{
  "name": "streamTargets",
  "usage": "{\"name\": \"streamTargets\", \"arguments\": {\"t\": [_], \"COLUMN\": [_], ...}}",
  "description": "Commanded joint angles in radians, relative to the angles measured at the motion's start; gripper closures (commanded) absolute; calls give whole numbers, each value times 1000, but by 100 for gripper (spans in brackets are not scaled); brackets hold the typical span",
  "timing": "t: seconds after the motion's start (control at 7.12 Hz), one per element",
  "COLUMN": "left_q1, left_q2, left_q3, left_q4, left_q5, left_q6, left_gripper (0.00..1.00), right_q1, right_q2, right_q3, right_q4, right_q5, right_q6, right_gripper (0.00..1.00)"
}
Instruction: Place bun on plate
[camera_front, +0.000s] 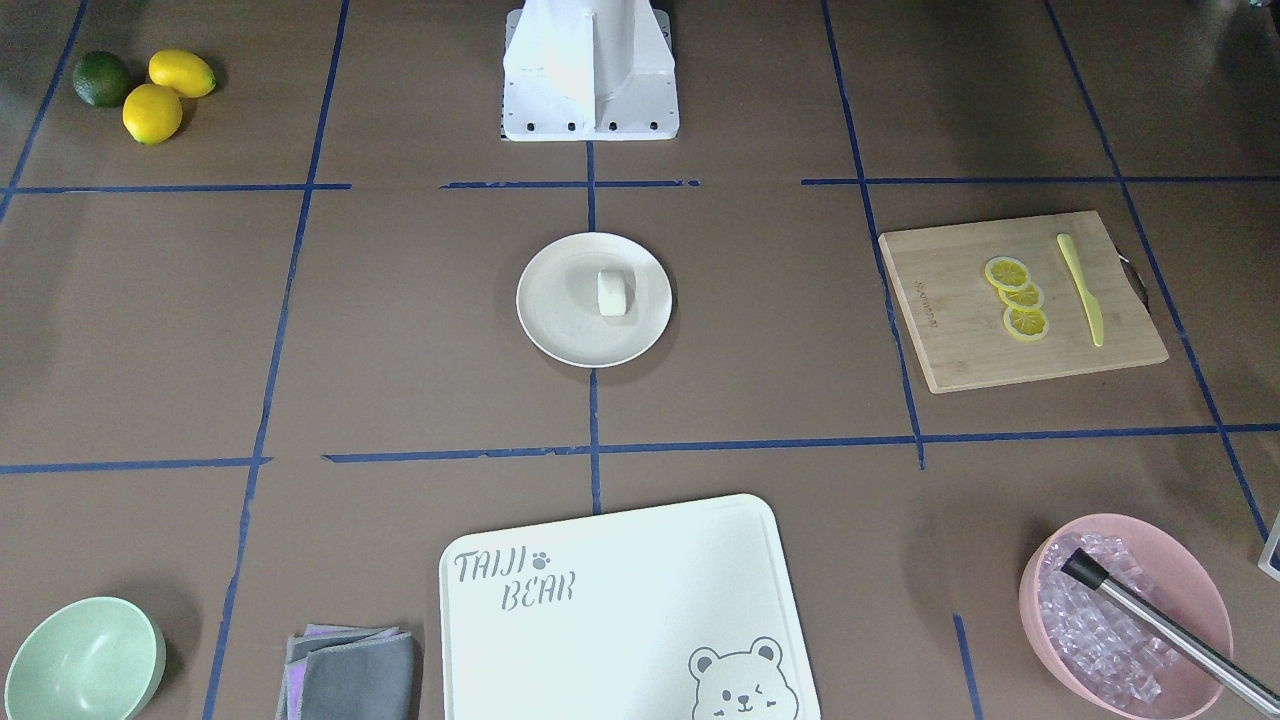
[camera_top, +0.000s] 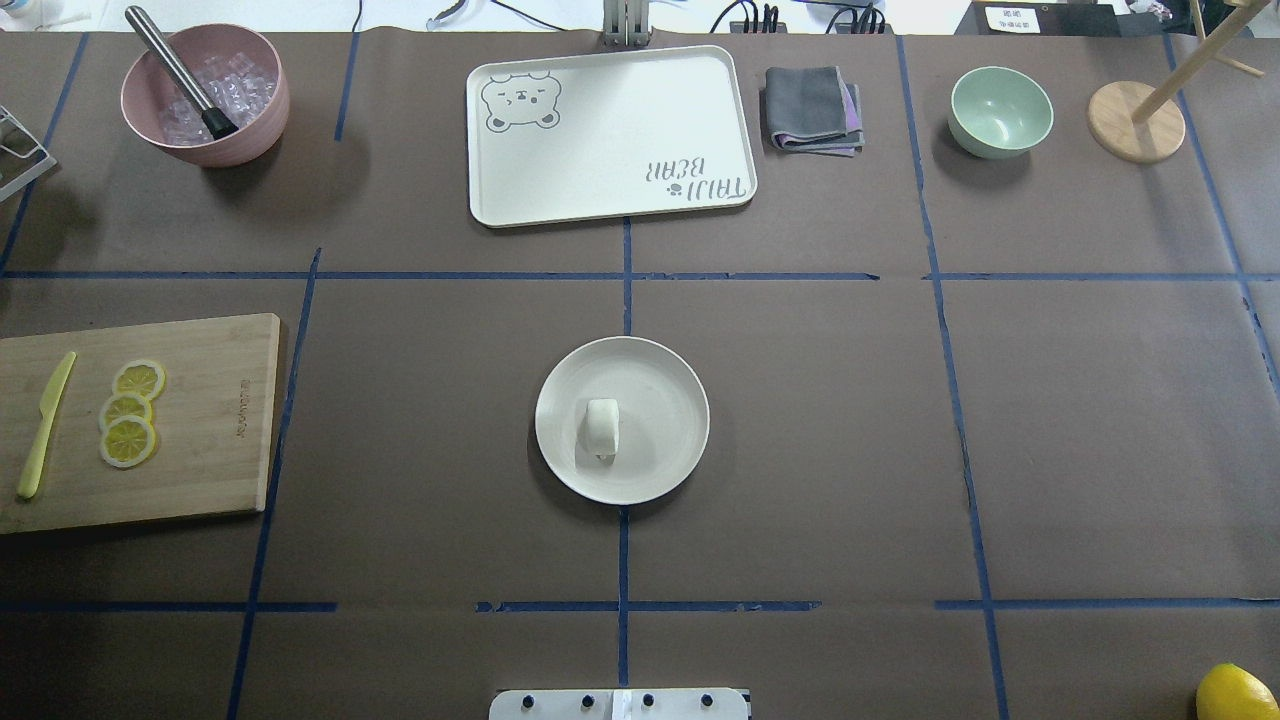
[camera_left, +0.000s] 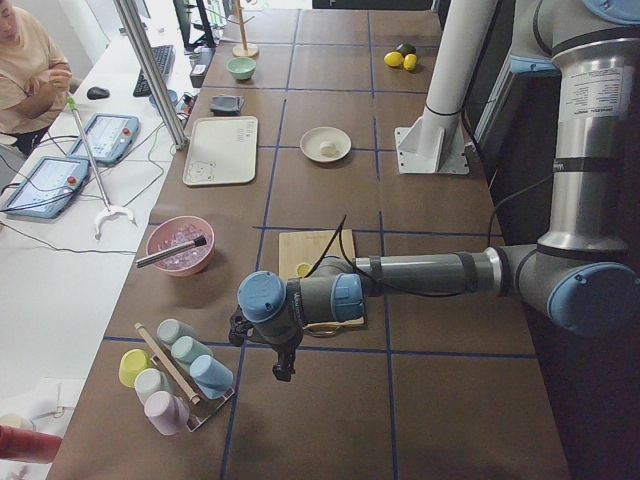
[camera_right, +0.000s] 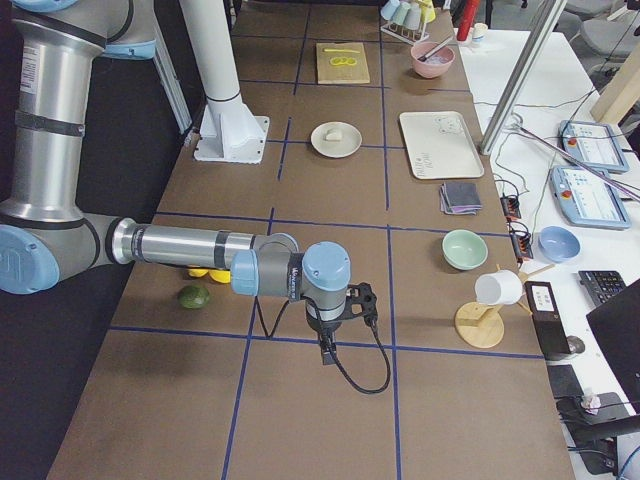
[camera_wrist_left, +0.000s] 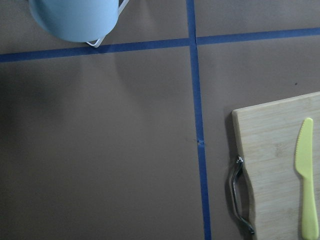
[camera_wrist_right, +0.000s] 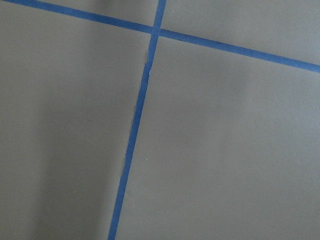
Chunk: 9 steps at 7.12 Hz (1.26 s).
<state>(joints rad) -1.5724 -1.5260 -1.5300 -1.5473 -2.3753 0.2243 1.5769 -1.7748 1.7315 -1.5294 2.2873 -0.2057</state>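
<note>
Left gripper (camera_left: 281, 370), right gripper (camera_right: 325, 350): both open, holding nothing | bun (camera_front: 613, 293): well apart from both, resting on plate (camera_front: 548, 310) near its centre.

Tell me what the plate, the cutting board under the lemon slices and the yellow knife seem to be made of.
The plate looks like matte cream plastic or a similar composite: its surface is dull, with no glaze glare. The cutting board appears to be bamboo, showing pale tan strip grain. The knife seems to be moulded plastic: one piece, uniformly yellow-green.
</note>
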Motion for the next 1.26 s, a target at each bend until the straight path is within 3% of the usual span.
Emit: {"name": "streamTargets", "arguments": {"t": [0.0,1.12], "left_q1": [-1,-1], "left_q2": [13,29], "left_q3": [-1,-10], "left_q4": [-62,-63], "left_q5": [60,61], "left_q6": [-3,0], "left_gripper": [0,0], "right_q1": [0,0], "right_q2": [-2,-5], "right_q3": [-1,-3], "right_q4": [2,3], "right_q5": [1,1], "right_q6": [0,0], "right_gripper": [0,0]}}
